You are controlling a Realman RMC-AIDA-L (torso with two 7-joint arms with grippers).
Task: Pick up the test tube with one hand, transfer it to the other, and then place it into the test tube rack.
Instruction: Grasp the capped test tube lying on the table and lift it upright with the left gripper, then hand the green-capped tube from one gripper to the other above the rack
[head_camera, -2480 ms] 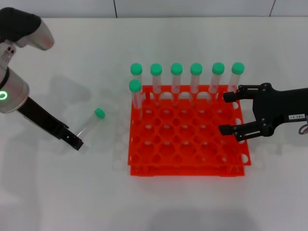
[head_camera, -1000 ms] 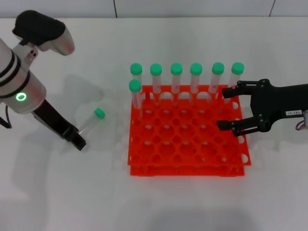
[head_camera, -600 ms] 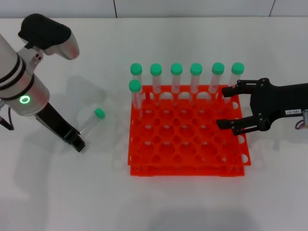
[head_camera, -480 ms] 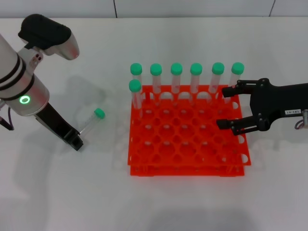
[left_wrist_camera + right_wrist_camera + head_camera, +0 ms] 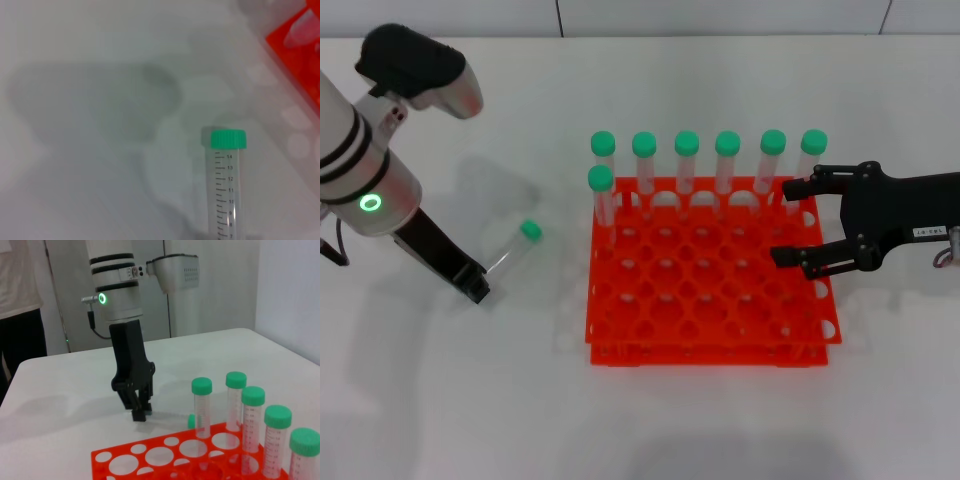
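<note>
A clear test tube with a green cap lies on the white table, left of the orange-red rack. My left gripper is down at the tube's bottom end, its fingers closed around that end. The left wrist view shows the tube lengthwise with its cap away from the gripper. The right wrist view shows the left gripper with the tube sticking out towards the rack. My right gripper, with a white label, is open and empty over the rack's right edge.
Several capped tubes stand upright in the rack's back row, and one more stands in the second row at the left. The table is bare white around the rack. A person stands beyond the table's left side.
My left arm has swung in towards the tube and its fingertips have closed in on the tube's bottom end. The tube's cap has shifted slightly up and right. The right gripper has barely moved.
</note>
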